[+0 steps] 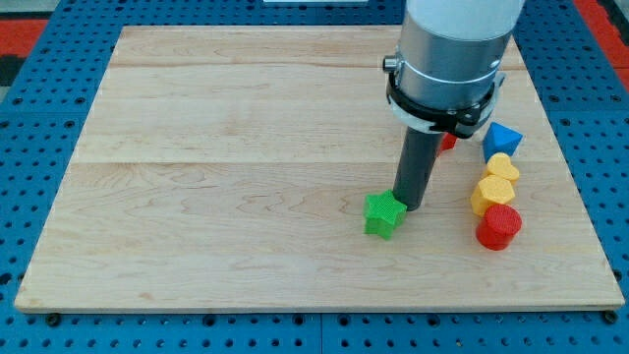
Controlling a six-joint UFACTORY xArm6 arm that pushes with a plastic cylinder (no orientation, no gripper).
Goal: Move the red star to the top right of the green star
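Note:
The green star (383, 214) lies on the wooden board (246, 167), right of centre. My tip (410, 205) rests at the green star's upper right edge, touching or almost touching it. A small piece of a red block (447, 142) shows behind the arm's body at the upper right of the tip; its shape is mostly hidden, so I cannot tell whether it is the red star.
At the view's right stand a blue block (502, 139), two yellow blocks (502, 168) (490, 194), the upper one heart-like, and a red cylinder-like block (499, 227) in a column. The arm's grey body (454, 54) hides the board's upper right.

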